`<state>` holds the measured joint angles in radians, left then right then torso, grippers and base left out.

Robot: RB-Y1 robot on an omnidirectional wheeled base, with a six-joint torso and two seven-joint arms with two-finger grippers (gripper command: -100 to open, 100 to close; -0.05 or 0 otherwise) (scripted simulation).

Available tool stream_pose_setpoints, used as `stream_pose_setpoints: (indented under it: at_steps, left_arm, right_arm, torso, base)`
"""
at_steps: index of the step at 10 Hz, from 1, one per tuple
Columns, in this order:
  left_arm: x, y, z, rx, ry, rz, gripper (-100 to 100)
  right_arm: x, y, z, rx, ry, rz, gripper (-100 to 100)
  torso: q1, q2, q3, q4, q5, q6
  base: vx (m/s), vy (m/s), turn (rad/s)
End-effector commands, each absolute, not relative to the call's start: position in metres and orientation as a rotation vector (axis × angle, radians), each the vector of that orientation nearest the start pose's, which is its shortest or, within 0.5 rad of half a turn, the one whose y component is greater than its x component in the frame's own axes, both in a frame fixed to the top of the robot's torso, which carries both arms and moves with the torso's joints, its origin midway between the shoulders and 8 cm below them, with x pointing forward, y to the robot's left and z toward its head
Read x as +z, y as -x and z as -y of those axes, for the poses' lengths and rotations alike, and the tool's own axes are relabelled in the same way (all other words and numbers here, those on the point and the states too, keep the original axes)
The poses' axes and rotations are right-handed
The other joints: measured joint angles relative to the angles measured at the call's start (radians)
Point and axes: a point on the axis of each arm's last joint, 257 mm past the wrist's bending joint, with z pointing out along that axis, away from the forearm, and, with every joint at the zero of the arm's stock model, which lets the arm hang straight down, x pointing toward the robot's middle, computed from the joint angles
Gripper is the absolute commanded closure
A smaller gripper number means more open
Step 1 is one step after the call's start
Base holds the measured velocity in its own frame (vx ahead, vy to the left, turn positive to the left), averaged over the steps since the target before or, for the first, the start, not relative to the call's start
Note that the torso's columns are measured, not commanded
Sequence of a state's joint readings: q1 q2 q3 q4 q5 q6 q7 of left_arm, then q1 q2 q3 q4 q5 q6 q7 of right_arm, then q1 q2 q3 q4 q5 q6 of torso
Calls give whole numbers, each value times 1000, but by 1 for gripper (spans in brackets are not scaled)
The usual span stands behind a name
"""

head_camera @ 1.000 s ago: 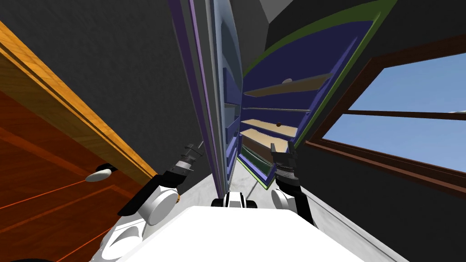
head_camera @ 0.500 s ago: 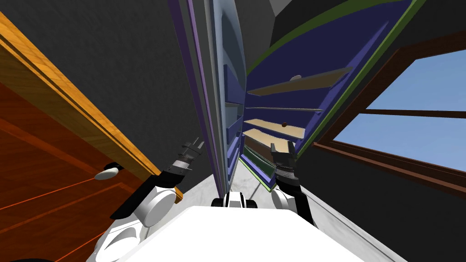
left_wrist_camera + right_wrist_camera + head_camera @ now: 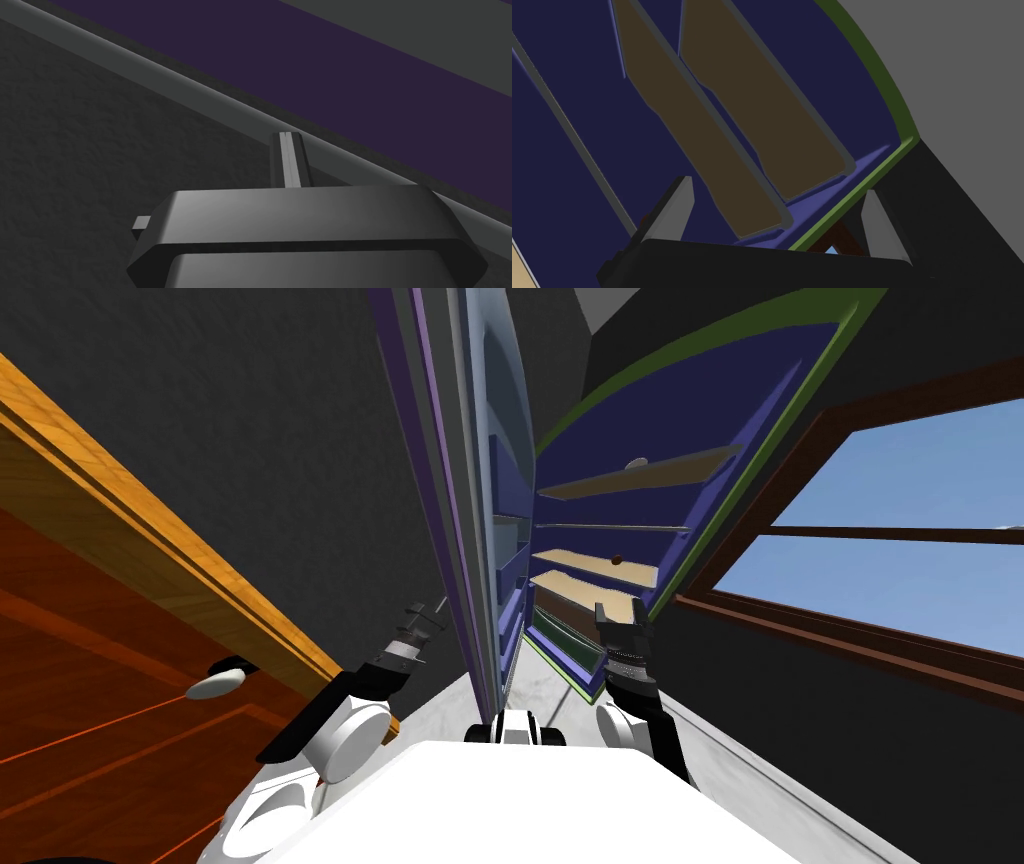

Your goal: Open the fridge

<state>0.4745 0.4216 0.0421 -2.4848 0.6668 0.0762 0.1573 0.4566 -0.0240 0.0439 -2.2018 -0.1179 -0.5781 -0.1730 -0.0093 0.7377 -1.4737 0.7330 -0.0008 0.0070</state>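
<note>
Much of the opening looks done: the purple-edged grey fridge door (image 3: pixel 470 488) stands edge-on straight ahead, swung clear of the dark blue shelved cabinet (image 3: pixel 650 408). Further widening is best made by a slow push on its inner face. The right hand (image 3: pixel 777 187), spread and empty, is held at the cabinet's green rim (image 3: pixel 887 85). The left hand (image 3: pixel 286 140), pressed together, lies outside the door, where the dark grey wall (image 3: pixel 250 408) and orange wooden door (image 3: pixel 90 618) would limit the swing.

Head camera: high, not rolled, looks forward and slightly down; fridge (image 3: pixel 640 498) interior at 1 o'clock, door (image 3: pixel 470 488) at 12. Right wrist camera: close, faces same interior, shelves (image 3: pixel 762 100). Left wrist camera: very near door's purple edge.
</note>
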Motion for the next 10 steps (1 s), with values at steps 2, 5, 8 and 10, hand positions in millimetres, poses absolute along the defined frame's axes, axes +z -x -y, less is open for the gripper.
stream_pose_setpoints:
  at_steps: [2, 5, 8, 10]
  left_arm:
    - [-21, -389, -229, -1806, 1152, -1041, -100]
    - [4, -385, -239, -1817, 1104, -976, -100]
    - [-11, -389, -230, -1819, 1125, -1021, -100]
    - [-15, -390, -226, -1821, 1133, -1037, -100]
  right_arm:
    - [18, -350, 275, 1600, -754, -479, 0]
    - [17, -350, 275, 1599, -754, -478, 0]
    - [18, -350, 274, 1600, -754, -478, 0]
    - [18, -350, 275, 1599, -754, -479, 0]
  torso:
    - [-6, -1, -1, -2, -1, 0]
    - [-8, 0, 0, 1, -3, -2]
    - [4, 0, -2, 5, -1, -6]
    - [2, 0, 0, 0, 0, 0]
  base:
    - [13, 131, -114]
    - [29, 44, 74]
    - [-22, 24, -90]
    - [27, 159, -109]
